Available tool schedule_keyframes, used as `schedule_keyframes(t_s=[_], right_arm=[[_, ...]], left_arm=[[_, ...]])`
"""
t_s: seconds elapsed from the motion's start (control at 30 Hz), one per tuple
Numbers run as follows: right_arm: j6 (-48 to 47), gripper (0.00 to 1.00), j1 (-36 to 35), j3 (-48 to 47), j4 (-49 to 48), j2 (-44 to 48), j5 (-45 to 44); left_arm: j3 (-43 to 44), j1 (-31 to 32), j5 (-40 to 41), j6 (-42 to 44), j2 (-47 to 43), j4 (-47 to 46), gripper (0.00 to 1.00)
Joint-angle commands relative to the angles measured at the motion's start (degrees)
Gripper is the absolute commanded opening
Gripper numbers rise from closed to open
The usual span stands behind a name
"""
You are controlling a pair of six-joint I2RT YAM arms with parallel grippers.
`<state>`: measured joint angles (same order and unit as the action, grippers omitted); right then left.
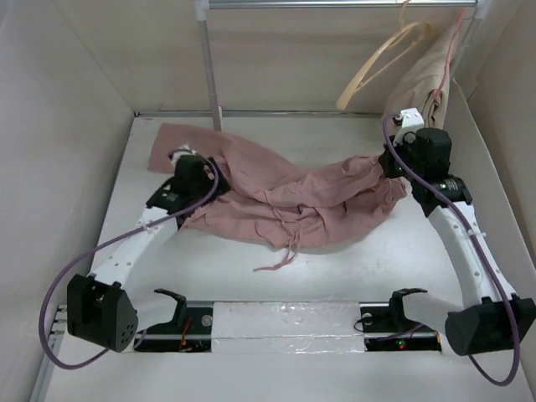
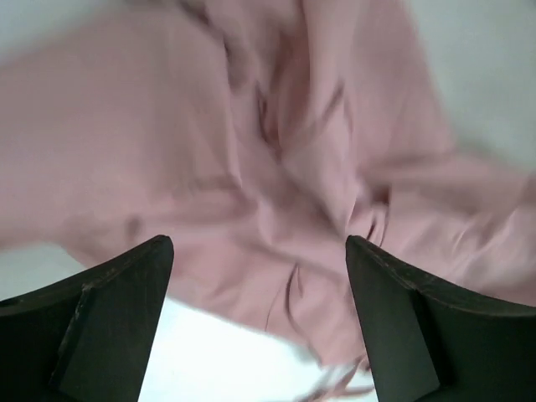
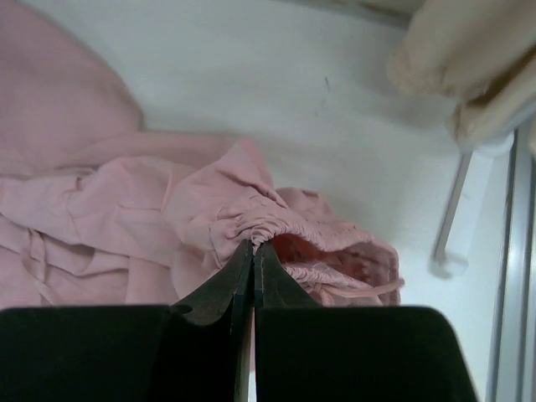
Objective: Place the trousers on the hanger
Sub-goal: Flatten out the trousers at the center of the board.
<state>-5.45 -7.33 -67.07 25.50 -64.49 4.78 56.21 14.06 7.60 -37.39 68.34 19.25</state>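
Note:
The dusty-pink trousers (image 1: 285, 197) lie crumpled across the middle of the table. My right gripper (image 3: 254, 244) is shut on their gathered waistband (image 3: 289, 230) at the right end; in the top view it (image 1: 392, 161) sits at the cloth's right edge. My left gripper (image 2: 260, 251) is open, its fingers (image 2: 126, 293) wide apart just above the pink cloth (image 2: 251, 151); in the top view it (image 1: 199, 177) is over the trousers' left part. The cream-tan hanger (image 1: 381, 63) hangs tilted from the rail at the back right.
A beige garment (image 1: 431, 79) hangs on a pinkish hanger at the back right, also in the right wrist view (image 3: 469, 67). A rail post (image 1: 209, 67) stands at the back middle. White walls enclose the table. A drawstring (image 1: 280, 255) trails toward the front.

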Motion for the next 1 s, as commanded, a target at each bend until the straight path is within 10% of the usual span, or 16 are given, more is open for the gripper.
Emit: schedule_keyframes(t_s=[0.0,0.17,0.23,0.33,0.4,0.6,0.67,0.7,0.8,0.97], right_arm=[[2.3,0.0,4.5,1.4,-2.5,-1.3,-0.5],[7.1,0.06,10.8,-12.2,-4.0,-17.2,4.2],[6.2,0.59,10.8,-19.3,4.1,-20.4,5.0],[5.2,0.94,9.4,-12.2,2.0,-12.9,2.6],[5.4,0.92,9.4,2.1,-0.9,-2.1,1.1],[11.2,0.23,19.6,24.9,-8.3,5.9,6.1],[11.1,0.31,20.6,24.6,-8.9,4.2,7.6],[11.1,0.54,21.1,24.0,-9.1,0.0,9.1],[12.6,0.81,21.8,23.1,-12.6,-5.4,9.6],[19.4,0.8,24.3,24.8,-20.9,-16.8,10.5]], left_arm=[[-8.5,5.7,0.1,-4.8,1.0,1.8,0.8],[-14.4,3.7,-2.0,-5.3,3.0,-0.3,0.89],[-14.2,3.2,-3.8,-3.8,6.1,-1.1,0.92],[-15.1,3.2,-5.2,-4.4,8.6,-3.9,0.92],[-15.6,3.2,-6.4,-5.1,9.9,-5.4,0.86],[-13.8,3.2,-1.5,-3.8,15.2,-7.8,0.78],[-13.5,3.2,-1.4,-3.8,16.8,-7.9,0.78],[-13.0,3.2,-1.1,-4.0,17.4,-8.0,0.77],[-13.3,3.2,-1.3,-4.7,18.5,-9.9,0.6],[-12.3,3.2,-1.4,-5.3,19.1,-9.3,0.14]])
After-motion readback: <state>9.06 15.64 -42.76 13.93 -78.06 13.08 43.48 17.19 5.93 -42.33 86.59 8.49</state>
